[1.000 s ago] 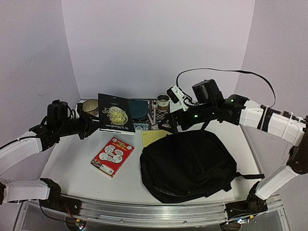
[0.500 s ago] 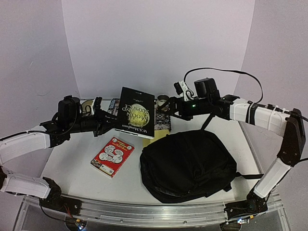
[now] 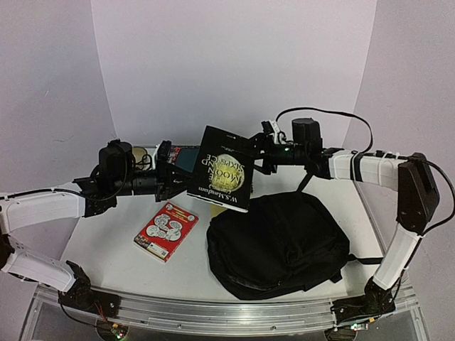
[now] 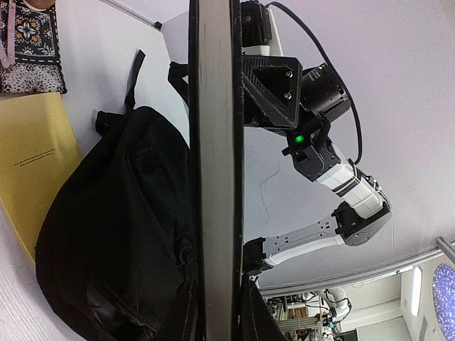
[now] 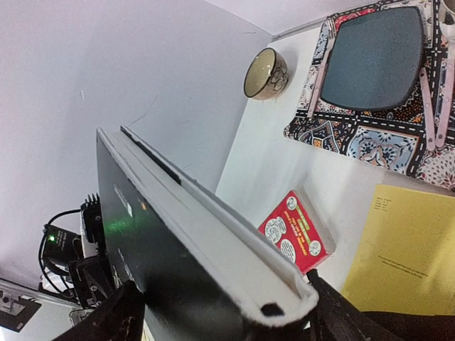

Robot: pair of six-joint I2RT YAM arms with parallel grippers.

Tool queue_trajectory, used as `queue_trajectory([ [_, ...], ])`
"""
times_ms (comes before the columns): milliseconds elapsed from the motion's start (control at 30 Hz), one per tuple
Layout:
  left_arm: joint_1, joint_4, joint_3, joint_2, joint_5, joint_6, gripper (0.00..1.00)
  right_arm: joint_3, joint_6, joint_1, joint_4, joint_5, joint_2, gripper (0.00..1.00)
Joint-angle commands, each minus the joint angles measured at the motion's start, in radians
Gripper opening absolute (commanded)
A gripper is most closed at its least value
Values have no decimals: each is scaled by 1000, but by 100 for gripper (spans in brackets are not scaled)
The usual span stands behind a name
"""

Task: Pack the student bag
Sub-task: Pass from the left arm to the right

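Black soft student bag (image 3: 277, 245) lies slumped; left gripper (image 3: 183, 179) clamps the book, right gripper (image 3: 254, 151) still open around it.

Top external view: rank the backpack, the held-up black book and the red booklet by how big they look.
1. Backpack, clearly the largest.
2. Black book.
3. Red booklet, the smallest.
The book is held in the air, nearer the camera than the other two, so part of its lead over the booklet may be nearness.
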Motion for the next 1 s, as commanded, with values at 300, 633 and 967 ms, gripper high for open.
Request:
queue_trajectory([
  [300, -10, 252, 36, -10, -12, -27, 0, -88, 418, -25, 637, -201, 43, 27],
  [633, -6, 252, -24, -3, -136, -95, 22, -140, 430, -43, 646, -161, -29, 0],
  [967, -39, 253, -97, -27, -321, -166, 86, -249, 385, -44, 637, 110, -122, 0],
])
